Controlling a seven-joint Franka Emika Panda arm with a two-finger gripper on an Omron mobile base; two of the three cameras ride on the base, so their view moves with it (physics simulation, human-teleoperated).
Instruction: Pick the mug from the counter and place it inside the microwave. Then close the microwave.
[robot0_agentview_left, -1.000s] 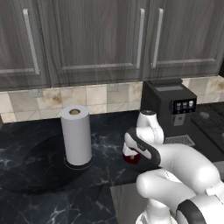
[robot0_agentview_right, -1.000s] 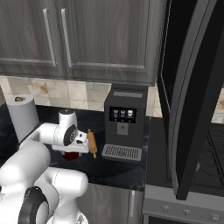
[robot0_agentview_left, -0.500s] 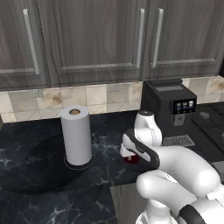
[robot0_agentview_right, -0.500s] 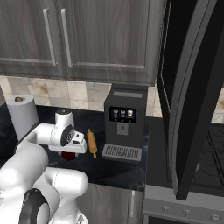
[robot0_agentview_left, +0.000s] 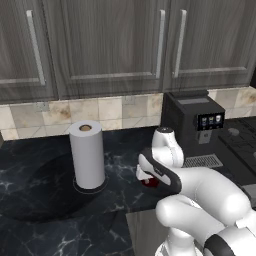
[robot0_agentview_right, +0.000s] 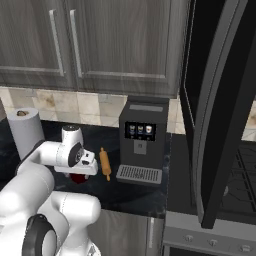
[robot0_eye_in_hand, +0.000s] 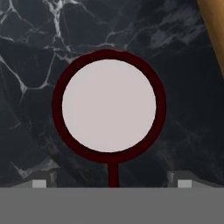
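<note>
Hand (robot0_eye_in_hand: 109, 183) lower, spread wide over one mug (robot0_eye_in_hand: 109, 106), one counter (robot0_eye_in_hand: 35, 52).

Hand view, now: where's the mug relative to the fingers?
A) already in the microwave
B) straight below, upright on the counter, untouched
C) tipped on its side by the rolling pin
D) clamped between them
B: the hand view looks straight down into the mug, its full round rim showing on the counter, with the open fingers clear of it.
</note>
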